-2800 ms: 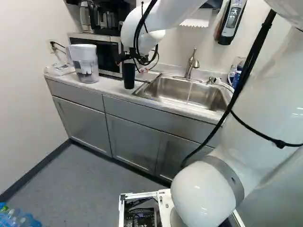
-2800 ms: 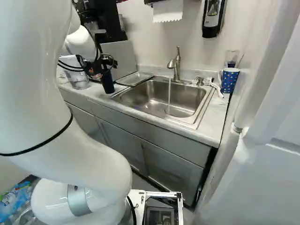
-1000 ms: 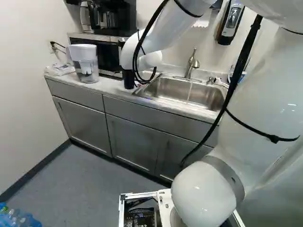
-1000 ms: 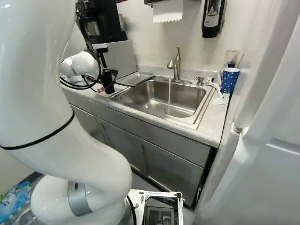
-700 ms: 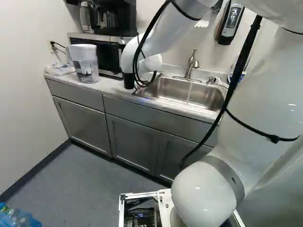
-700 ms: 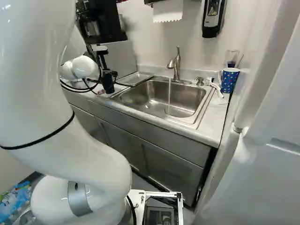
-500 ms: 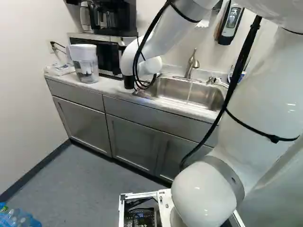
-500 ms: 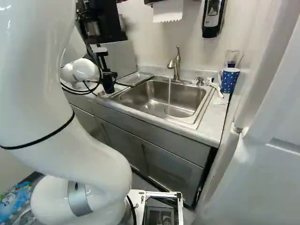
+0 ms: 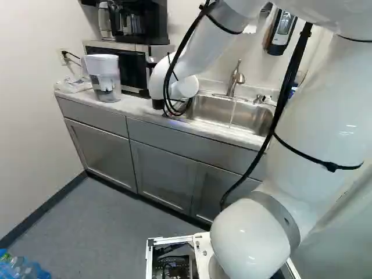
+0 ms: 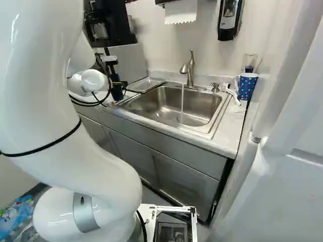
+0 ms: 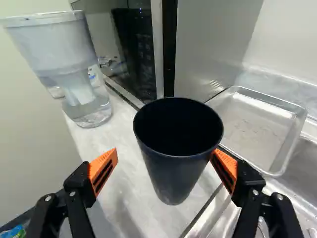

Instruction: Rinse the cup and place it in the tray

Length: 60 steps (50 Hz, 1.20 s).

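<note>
Since the earlier frames the arm [image 9: 192, 55] has come down, bringing the gripper [image 10: 114, 75] lower at the dark cup [image 11: 173, 168], which has stayed upright on the counter [image 9: 136, 106]. Going left to right, the water jug [image 9: 104, 78] stands beside the microwave [image 9: 131, 67], then comes the cup between the gripper's widely parted fingers, one well apart and the other close against its side, perhaps touching. Beyond lie the metal tray [image 10: 145, 84], the sink [image 10: 174, 108] with the tap [image 10: 191, 68] running, and a dotted mug [image 10: 247, 87].
</note>
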Motion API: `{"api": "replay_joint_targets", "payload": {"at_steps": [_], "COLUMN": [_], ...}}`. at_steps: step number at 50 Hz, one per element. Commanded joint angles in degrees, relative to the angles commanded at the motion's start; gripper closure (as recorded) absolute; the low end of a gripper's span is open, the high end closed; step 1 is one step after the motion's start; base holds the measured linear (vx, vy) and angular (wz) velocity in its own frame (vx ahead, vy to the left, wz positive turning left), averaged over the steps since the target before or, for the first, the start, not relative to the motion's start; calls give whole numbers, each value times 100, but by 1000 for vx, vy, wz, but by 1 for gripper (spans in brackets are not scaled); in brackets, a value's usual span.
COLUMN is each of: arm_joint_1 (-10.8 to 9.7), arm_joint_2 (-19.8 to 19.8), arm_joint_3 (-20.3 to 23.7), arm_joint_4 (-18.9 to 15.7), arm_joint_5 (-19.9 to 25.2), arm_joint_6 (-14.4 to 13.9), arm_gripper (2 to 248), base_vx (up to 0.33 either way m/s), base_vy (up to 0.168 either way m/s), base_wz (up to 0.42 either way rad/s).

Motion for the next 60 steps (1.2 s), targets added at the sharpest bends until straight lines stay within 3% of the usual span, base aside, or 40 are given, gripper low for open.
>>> {"api": "replay_joint_targets", "payload": {"at_steps": [21,22,26,27,32,33,37,38,60], "arm_joint_1": [0,0,0,0,0,0,0,0,0], "arm_joint_2": [-11,-11,-11,-11,-11,-11,-11,-11,50], "arm_joint_3": [2,2,2,2,2,2,2,2,-8], "arm_joint_4": [0,0,0,0,0,0,0,0,0], "arm_joint_5": [0,0,0,0,0,0,0,0,0], "arm_joint_6": [0,0,0,0,0,0,0,0,0], "arm_gripper": [3,32,32,70,70,108,108,126,126], "base_vx": [0,0,0,0,0,0,0,0,0], "base_vy": [0,0,0,0,0,0,0,0,0], "base_wz": [0,0,0,0,0,0,0,0,0]}}
